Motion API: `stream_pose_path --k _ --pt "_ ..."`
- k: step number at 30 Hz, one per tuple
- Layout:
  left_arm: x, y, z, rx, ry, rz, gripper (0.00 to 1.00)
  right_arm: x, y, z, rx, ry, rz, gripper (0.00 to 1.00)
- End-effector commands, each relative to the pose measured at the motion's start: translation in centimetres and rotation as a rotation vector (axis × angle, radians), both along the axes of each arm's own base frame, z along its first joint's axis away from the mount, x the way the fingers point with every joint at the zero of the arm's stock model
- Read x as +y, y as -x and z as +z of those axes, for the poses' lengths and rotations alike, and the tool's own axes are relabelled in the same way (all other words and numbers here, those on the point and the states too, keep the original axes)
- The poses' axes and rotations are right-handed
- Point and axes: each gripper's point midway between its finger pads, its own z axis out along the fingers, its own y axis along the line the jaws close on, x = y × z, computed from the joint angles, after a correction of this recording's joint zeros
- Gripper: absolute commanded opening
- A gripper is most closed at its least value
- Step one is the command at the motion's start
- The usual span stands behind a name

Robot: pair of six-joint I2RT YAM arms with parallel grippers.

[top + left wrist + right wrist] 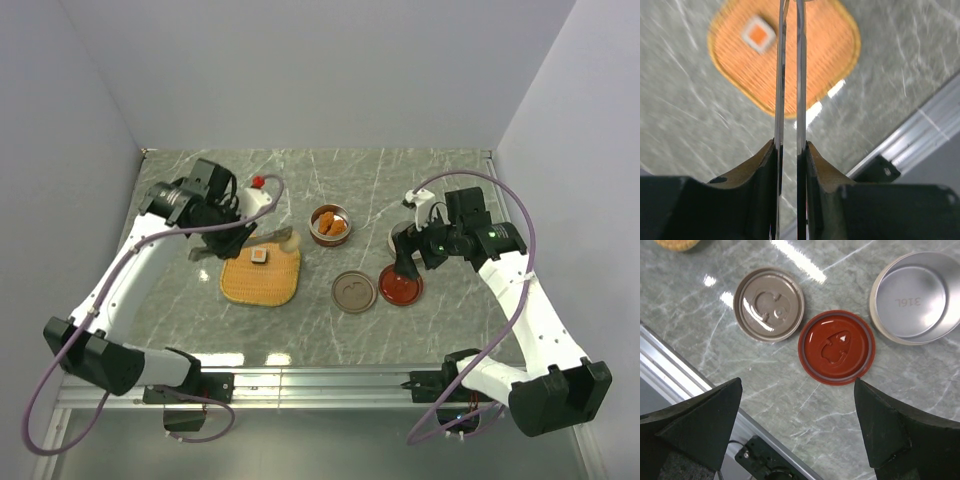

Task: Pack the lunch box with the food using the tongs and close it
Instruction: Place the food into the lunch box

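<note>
My left gripper (790, 150) is shut on the silver tongs (780, 80), whose two thin arms run almost parallel with a narrow gap out over the woven tray (830, 60). In the top view the left gripper (222, 232) is at the tray's far-left corner and the tongs (272, 239) reach right along its far edge. A small white square piece of food (259, 257) with an orange top (758, 34) lies on the tray (260, 282). Orange-brown nuggets (331, 226) fill a round lunch box (329, 210). My right gripper (797, 385) hangs open above the red lid (836, 346).
A brown lid (769, 304) lies left of the red lid (400, 288), and an empty steel round container (917, 297) stands behind it. The aluminium rail (330, 378) runs along the near table edge. White walls enclose the table on three sides.
</note>
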Motion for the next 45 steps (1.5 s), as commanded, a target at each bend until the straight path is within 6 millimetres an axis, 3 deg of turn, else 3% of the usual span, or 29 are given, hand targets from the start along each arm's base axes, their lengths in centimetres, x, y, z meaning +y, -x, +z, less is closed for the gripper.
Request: stream_pose_path --k 1,3,9,12,17,20,26,33,38,45 --pt "-2.5 -2.4 2.9 -0.085 0.033 -0.031 0.01 -0.2 -2.0 2.8 -0.099 -0.033 -0.066 1.00" --pt "-4.4 -3.5 4.4 -0.143 0.032 -0.066 0.01 -0.7 -2.8 3.4 -0.117 -0.044 -0.117 1.00" --pt "-10.8 -8.2 5.9 -0.196 0.087 -0.089 0.00 -4.0 -5.2 5.1 -0.136 -0.128 -0.314 1.00" --pt "-14.2 -9.1 7.2 -0.235 0.144 -0.125 0.00 -5.6 -5.9 5.5 -0.131 -0.186 -0.388 1.00" --pt "-20.1 -9.6 5.9 -0.208 0.205 -0.201 0.00 -8.0 -6.7 5.3 -0.103 -0.255 -0.491 1.00" --pt "-22.9 -10.2 6.0 -0.233 0.233 -0.224 0.00 -9.2 -7.3 5.8 -0.101 -0.314 -0.561 1.00" --pt "-27.7 -10.6 3.5 -0.222 0.247 -0.256 0.01 -11.7 -7.9 6.6 -0.105 -0.372 -0.636 1.00" --pt "-30.4 -9.3 0.4 -0.171 0.235 -0.286 0.01 -11.8 -7.8 6.5 -0.091 -0.405 -0.633 1.00" --pt "-30.9 -8.9 -2.1 -0.149 0.183 -0.285 0.02 -11.8 -7.8 6.4 -0.086 -0.407 -0.630 1.00" --pt "-31.3 -8.7 -4.1 -0.157 0.115 -0.284 0.03 -11.8 -7.6 6.2 -0.088 -0.407 -0.631 1.00"
